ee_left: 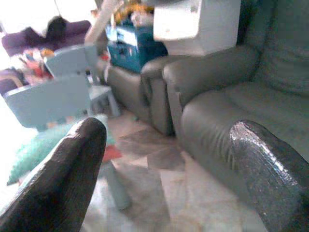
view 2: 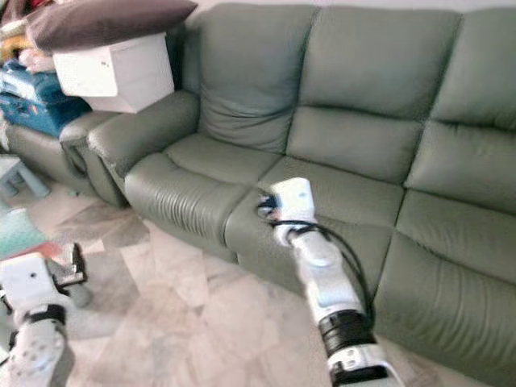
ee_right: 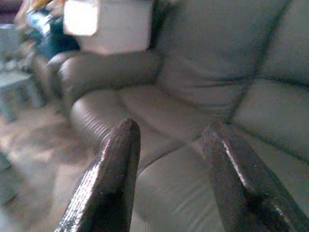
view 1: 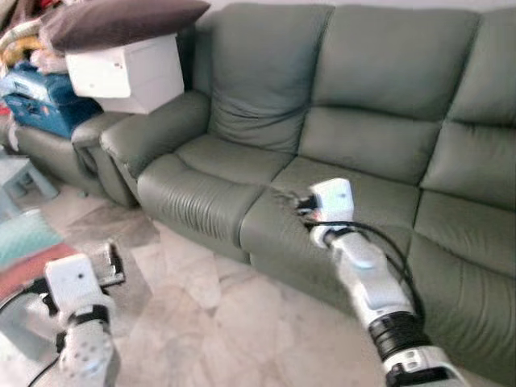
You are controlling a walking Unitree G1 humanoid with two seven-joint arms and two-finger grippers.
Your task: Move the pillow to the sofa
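Two grippers were in frame, neither touching the task object. Left gripper (view 1: 113, 262) hung low over the marble floor (view 1: 242, 322), well apart from the sofa; in its wrist view the two black fingers (ee_left: 63, 183) stood spread wide with nothing between them, and through the gap showed the floor, a pale blue child's chair (ee_left: 53, 96) and the padded arm of the armchair (ee_left: 140, 87).

Pillow (view 1: 121, 20), dark brown, lay flat on top of a white box (view 1: 129, 72). That box rested partly on the sofa's left armrest (view 1: 153, 129), with blue cases (view 1: 40, 97) stacked beside it. Relative to both sets of fingers the pillow sat far beyond and above the tips, well apart, closer to the left gripper's side than to the right's.

Right gripper (view 2: 266, 205) was extended over the front edge of the grey-green sofa (view 1: 363, 145), near the seam between two seat cushions. Its fingers (ee_right: 111, 179) were parted, empty, pointing toward the left seat and backrest; the white box showed blurred beyond the tips.
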